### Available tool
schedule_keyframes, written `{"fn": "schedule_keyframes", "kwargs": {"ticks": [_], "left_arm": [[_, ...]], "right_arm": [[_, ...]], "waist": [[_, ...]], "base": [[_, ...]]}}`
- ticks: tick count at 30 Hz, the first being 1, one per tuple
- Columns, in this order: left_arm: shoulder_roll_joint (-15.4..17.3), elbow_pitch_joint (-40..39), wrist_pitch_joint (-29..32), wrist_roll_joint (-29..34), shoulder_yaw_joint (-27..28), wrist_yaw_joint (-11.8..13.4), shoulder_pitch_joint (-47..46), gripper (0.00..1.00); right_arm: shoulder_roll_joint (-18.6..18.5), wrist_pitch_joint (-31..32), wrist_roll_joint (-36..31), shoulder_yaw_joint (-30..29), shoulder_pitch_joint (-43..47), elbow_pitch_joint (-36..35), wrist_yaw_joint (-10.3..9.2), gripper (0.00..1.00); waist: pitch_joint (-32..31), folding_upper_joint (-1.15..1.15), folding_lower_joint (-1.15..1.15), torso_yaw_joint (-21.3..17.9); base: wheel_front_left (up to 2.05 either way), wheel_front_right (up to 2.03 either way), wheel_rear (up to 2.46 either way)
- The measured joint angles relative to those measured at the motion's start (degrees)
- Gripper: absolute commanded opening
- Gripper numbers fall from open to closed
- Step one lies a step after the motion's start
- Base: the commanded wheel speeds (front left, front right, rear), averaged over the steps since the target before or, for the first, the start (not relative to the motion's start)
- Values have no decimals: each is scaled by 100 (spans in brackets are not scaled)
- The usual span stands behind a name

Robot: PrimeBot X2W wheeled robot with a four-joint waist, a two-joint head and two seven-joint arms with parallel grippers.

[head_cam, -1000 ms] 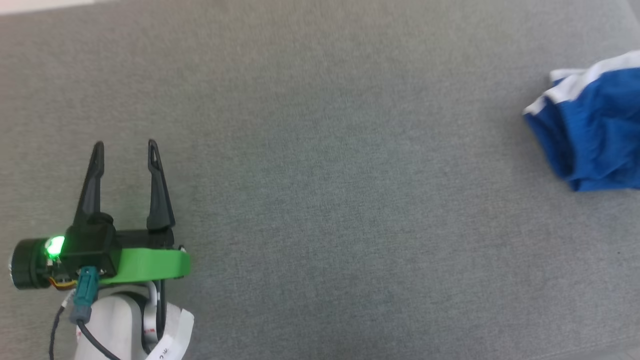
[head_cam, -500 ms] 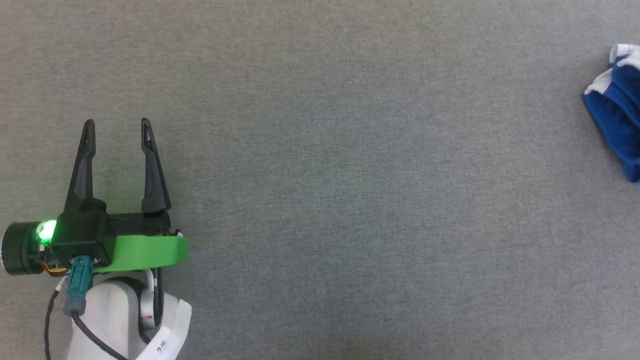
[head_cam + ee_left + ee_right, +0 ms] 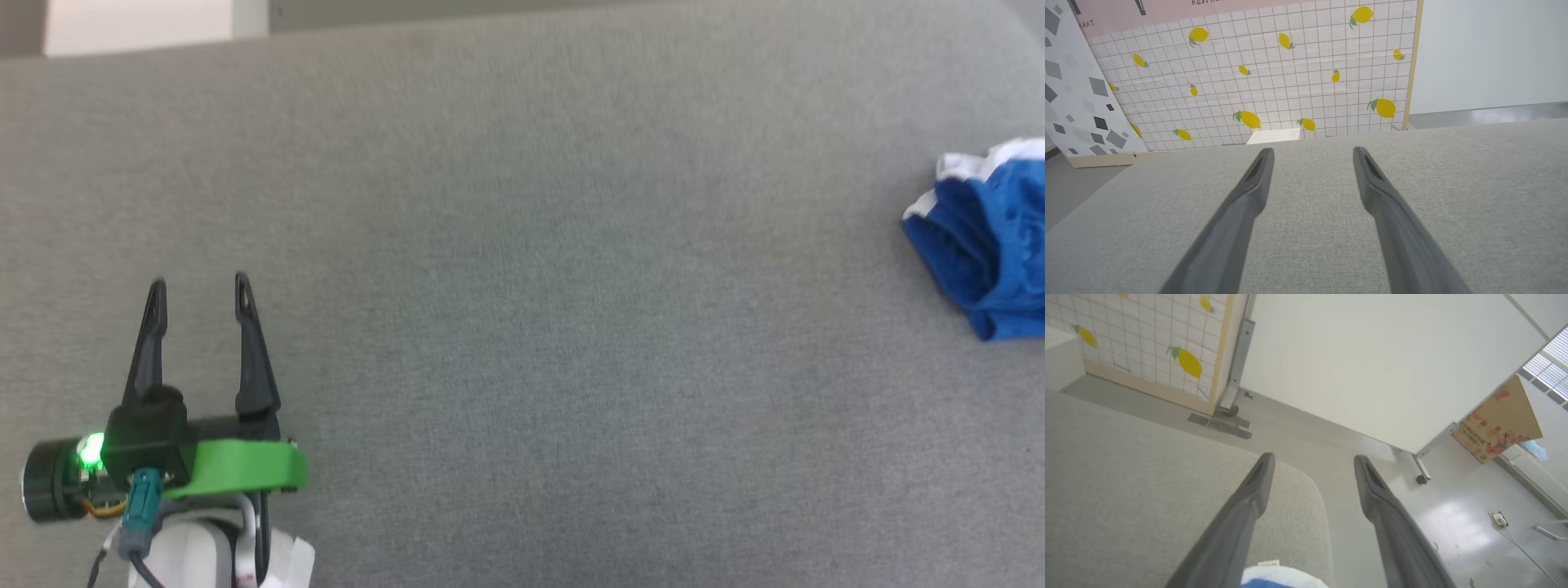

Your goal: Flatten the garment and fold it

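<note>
The left gripper (image 3: 198, 286) hovers over the near left part of the grey upholstered surface (image 3: 531, 269). Its fingers point toward the surface's far edge and its jaws are apart with nothing between them. The right gripper (image 3: 1312, 459) is angled over the surface's rounded far right corner, jaws likewise spread and empty, with the floor (image 3: 1298, 428) beyond. The garment (image 3: 988, 253) lies bunched and wrinkled at the surface's right side, below the right gripper. A broad bare stretch of the surface separates it from the left gripper.
</note>
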Motion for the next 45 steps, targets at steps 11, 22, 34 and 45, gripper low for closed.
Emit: {"fn": "schedule_keyframes", "kwargs": {"ticks": [11,22,34,45], "left_arm": [[-58,346,-1,-1,31,-43,369,100],[-122,656,0,-49,-11,-237,573,100],[-209,971,0,-43,-193,-338,805,100],[-268,995,0,-54,-172,-396,809,100]], "right_arm": [[1397,-666,-911,-2197,1759,-2273,0,100],[2918,-665,-1423,-3033,4303,-4130,0,100],[3685,-665,-1525,-3193,5971,-4431,0,100],[3760,-665,-1580,-3201,6162,-4509,0,100]], "waist": [[-990,0,0,247],[-1687,0,0,642],[-2174,0,0,949],[-2168,0,0,949]], "base": [[0,0,0],[0,0,0],[0,0,0],[0,0,0]]}}
